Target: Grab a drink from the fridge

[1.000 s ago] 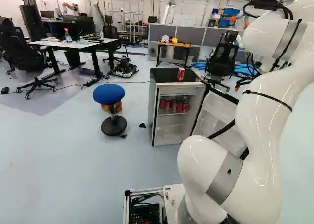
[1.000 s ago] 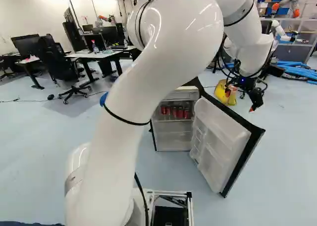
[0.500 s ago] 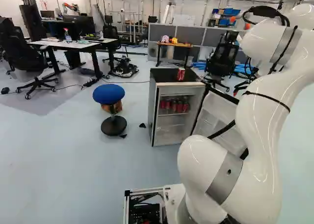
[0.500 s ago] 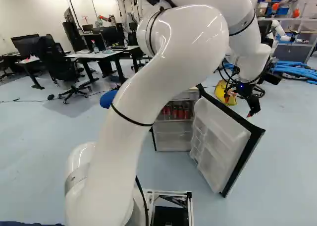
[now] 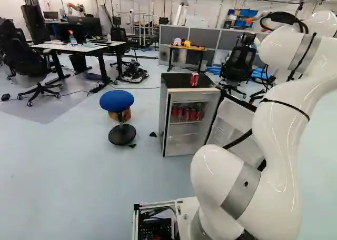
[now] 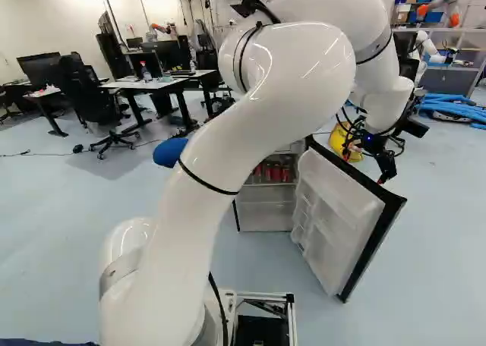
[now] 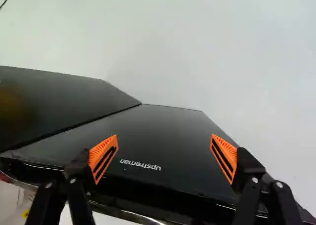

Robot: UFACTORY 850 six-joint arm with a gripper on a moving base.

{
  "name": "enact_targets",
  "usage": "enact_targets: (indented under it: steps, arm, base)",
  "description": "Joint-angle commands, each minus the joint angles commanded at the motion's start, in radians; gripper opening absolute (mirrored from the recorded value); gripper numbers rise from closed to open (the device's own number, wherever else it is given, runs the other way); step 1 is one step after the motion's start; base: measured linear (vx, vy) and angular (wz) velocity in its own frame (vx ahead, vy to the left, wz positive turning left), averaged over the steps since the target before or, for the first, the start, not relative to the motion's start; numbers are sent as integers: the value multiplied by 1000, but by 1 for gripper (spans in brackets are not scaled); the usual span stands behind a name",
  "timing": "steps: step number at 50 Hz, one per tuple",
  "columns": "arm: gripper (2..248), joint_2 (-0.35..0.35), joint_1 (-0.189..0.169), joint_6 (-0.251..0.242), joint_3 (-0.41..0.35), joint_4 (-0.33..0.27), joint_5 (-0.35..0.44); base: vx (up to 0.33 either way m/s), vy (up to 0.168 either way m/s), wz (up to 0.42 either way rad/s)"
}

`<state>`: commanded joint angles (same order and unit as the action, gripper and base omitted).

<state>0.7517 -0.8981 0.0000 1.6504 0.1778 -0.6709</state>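
Observation:
In the right base view my gripper points down beyond the top edge of the opened fridge door. The wrist view shows the gripper open, its orange pads far apart with nothing held; the door's black outer face lies ahead of and under them. The small fridge stands with its inside exposed. Several red cans share its upper shelf; in the right base view, my arm partly covers the fridge. One more red can stands upright on the black fridge top.
A blue stool stands beside the fridge in the left base view. Behind are an office chair and a small table. A yellow object lies on the floor behind the door. Another robot is at the far right.
In the right base view my gripper has moved slightly left and lower, while the arm's upper bend has shifted right, uncovering more of the blue stool. The base, fridge and cans have not moved.

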Motion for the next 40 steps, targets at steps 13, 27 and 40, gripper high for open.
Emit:
enact_targets:
  steps: [13,27,40]
  arm:
    - [247,-11,-3,0,-17,0,0]
    - [247,-34,-7,0,-53,0,0]
    - [247,-61,-10,0,-94,0,0]
  base:
    - [0,0,0]
    - [0,0,0]
    - [0,0,0]
